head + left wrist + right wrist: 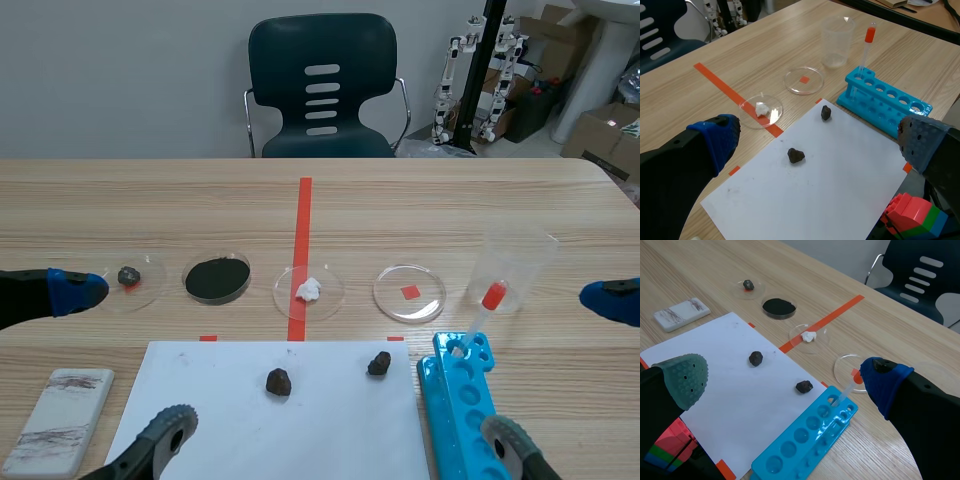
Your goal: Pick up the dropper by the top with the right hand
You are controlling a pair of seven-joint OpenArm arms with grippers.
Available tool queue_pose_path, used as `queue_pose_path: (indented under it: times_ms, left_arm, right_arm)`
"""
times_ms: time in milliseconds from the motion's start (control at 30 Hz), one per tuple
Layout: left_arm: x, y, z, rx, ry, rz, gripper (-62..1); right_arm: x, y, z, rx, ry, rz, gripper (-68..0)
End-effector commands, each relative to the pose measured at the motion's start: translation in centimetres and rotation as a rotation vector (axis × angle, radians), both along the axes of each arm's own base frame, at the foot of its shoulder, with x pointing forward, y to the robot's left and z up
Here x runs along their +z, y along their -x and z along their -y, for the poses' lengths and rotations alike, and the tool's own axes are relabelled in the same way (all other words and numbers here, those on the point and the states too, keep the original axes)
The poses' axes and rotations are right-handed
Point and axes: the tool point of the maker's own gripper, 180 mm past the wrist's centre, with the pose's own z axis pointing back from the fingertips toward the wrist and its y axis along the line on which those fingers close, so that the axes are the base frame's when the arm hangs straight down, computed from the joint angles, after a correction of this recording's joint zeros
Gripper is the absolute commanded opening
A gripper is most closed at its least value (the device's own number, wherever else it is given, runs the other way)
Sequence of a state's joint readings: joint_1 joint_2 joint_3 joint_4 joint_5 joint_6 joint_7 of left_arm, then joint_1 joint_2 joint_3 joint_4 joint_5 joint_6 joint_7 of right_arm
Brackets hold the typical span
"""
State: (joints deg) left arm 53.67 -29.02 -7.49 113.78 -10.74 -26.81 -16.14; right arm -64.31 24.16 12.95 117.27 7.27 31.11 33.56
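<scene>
A wooden table (pixel 560 200) carries a row of four clear dishes (pixel 392 300). The leftmost holds a small grey stone (pixel 128 275), the next black powder (pixel 217 279), and the third a white lump (pixel 308 289) over the red tape line. The fourth lies over a red tape square. A clear beaker (pixel 522 255) stands right of them. Nearer, a white sheet (pixel 330 435) bears two dark rocks (pixel 278 381), well apart. A blue rack (pixel 462 415) lies just beside the sheet's right edge, and a streaked white tile (pixel 60 420) lies near its left corner. A dark chair (pixel 322 85) stands behind the table, with boxes (pixel 600 130) at the far right. Coloured blocks (pixel 912 215) show in the wrist views.
</scene>
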Motion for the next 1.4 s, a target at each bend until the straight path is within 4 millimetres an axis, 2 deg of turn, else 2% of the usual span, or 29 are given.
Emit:
queue_pose_path:
  times_ms: [0, 1033, 1233, 1367]
  left_arm:
    - [0.5, 0.0, 0.2, 0.008, 0.028, 0.007, 1.4]
    - [0.5, 0.0, 0.2, 0.008, 0.028, 0.007, 1.4]
    - [0.5, 0.0, 0.2, 0.008, 0.028, 0.007, 1.4]
    - [0.5, 0.0, 0.2, 0.008, 0.028, 0.007, 1.4]
  right_arm:
    - [0.9, -0.3, -0.4, 0.008, -0.024, 0.029, -2.9]
    - [1.1, -0.8, 0.2, -0.03, -0.006, 0.055, -2.9]
    - [2.3, -1.7, 1.3, -0.1, -0.009, 0.138, -2.9]
    - [2.5, -2.1, 2.8, -0.146, -0.032, 0.156, -2.9]
